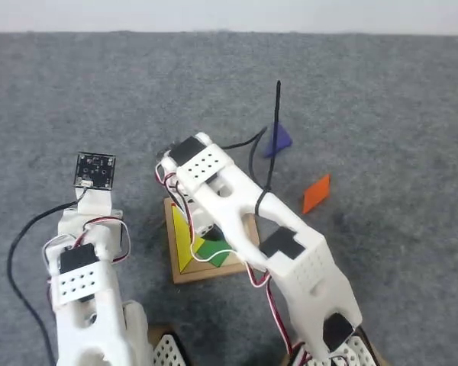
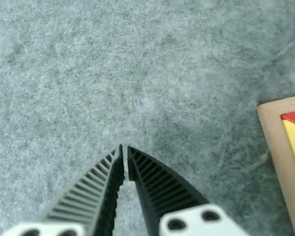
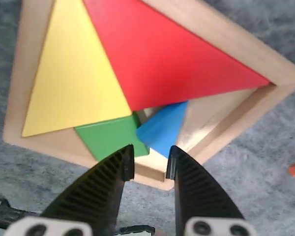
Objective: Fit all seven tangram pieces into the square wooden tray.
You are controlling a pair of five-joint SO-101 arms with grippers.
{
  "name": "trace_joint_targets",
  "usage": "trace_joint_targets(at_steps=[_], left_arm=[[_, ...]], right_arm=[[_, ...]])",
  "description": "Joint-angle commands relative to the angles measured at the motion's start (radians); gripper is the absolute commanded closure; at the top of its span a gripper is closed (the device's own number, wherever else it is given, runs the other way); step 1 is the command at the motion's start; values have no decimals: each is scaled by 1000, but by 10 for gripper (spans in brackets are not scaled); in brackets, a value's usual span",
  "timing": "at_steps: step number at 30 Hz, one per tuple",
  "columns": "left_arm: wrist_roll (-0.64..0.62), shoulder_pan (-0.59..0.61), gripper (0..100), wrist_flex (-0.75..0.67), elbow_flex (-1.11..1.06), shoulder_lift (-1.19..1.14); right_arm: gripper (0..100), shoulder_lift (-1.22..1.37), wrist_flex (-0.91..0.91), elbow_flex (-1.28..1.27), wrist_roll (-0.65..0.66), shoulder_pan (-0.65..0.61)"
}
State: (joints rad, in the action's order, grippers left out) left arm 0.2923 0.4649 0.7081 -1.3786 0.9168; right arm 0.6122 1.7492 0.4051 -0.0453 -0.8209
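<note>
Right gripper (image 3: 148, 158) hangs over the wooden tray (image 3: 265, 88), jaws parted, holding nothing, tips just short of the blue triangle (image 3: 162, 128)
Left gripper (image 2: 124, 153) is closed on nothing over the carpet (image 2: 113, 64) beside the tray. Tray holds yellow triangle (image 3: 73, 83), red triangle (image 3: 162, 54), green piece (image 3: 110, 137) and blue, which looks skewed with bare wood beside it. Orange piece (image 1: 316, 193) and purple piece (image 1: 278, 140) lie on the carpet, well apart from the tray. Step looks like seating blue; next likely needs a nudge flush against red, then fetching orange
</note>
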Motion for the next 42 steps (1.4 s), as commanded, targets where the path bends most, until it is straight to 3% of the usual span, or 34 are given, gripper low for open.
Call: trace_joint_targets(at_steps=[1, 6, 11, 15, 21, 27, 36, 42], left_arm=[[8, 5, 987, -25, 7, 25], [8, 5, 987, -23, 7, 25], [8, 6, 987, -23, 7, 25], [11, 6, 987, -23, 7, 25], [11, 6, 987, -23, 7, 25], [11, 6, 987, -23, 7, 25], [11, 6, 987, -23, 7, 25], [11, 6, 987, -23, 7, 25]], right_arm=[[876, -133, 42, 51, -11, 36], [881, -277, 31, -144, -9, 50], [928, -426, -186, -387, -5, 79], [931, -383, -323, -466, 23, 87], [954, -162, -366, -328, 43, 81], [954, 5, -232, -110, 38, 77], [954, -62, -150, -44, 3, 85], [951, -176, -176, -44, -21, 217]])
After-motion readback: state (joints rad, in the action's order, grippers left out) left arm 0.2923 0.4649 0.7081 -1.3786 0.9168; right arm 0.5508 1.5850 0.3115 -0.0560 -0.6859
